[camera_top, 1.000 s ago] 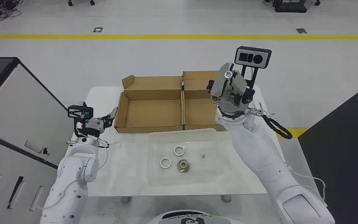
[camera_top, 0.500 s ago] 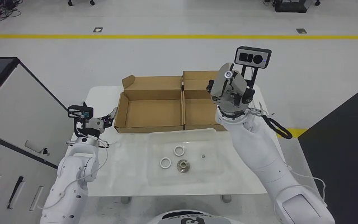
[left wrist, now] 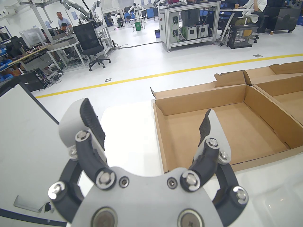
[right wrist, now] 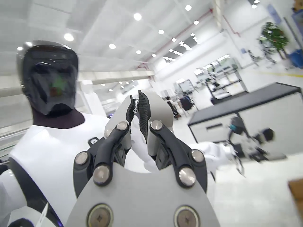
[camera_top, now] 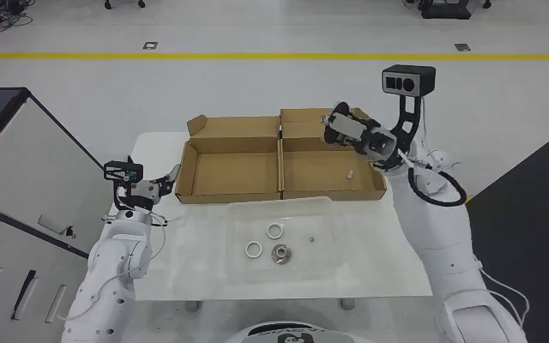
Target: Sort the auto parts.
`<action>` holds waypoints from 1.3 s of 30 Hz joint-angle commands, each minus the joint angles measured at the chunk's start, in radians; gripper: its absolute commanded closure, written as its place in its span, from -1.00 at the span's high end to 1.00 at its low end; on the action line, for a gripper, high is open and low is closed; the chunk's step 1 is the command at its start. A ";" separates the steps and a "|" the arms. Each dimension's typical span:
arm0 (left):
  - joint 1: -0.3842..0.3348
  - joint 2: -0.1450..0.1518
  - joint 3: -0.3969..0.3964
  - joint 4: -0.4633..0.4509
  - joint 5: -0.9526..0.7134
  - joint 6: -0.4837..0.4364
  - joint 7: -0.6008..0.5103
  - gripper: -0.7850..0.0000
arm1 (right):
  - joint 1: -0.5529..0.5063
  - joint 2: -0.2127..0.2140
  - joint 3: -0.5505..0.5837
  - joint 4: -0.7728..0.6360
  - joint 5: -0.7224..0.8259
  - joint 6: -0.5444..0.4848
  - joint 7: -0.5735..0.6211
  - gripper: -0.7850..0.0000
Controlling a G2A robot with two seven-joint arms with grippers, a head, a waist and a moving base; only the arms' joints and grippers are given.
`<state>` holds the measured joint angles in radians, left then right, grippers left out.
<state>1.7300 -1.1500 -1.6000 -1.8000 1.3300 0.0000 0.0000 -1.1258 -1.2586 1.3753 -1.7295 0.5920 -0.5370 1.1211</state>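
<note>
Swung rightward, right pincer (right wrist: 136, 100) pinches a tiny silvery coil spring (right wrist: 135, 106); left pincer (left wrist: 146, 110) gapes spread.

The top camera sits above the arms and looks steeply down on the worktop (camera_top: 197, 257). It is far enough back to take in both cardboard boxes (camera_top: 232, 171) and the floor's yellow line (camera_top: 257, 56) at 12 o'clock. The left wrist camera rides close behind the left claw (left wrist: 149, 121) at the worktop's 9 o'clock edge, low, facing about 1 o'clock. It shares the boxes and yellow line with the top view. The right wrist camera, close behind the right claw (right wrist: 136, 102), tilts up toward 8 o'clock and the ceiling lights (right wrist: 137, 16).
</note>
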 commanded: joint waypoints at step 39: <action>0.000 0.000 0.000 0.000 0.000 0.000 0.000 1.00 | 0.537 0.131 -0.452 0.386 -1.275 0.106 0.251 -1.00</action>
<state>1.7300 -1.1500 -1.6000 -1.8000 1.3300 0.0000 0.0000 -0.5896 -1.1261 0.9304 -1.3518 -0.6752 -0.4361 1.3750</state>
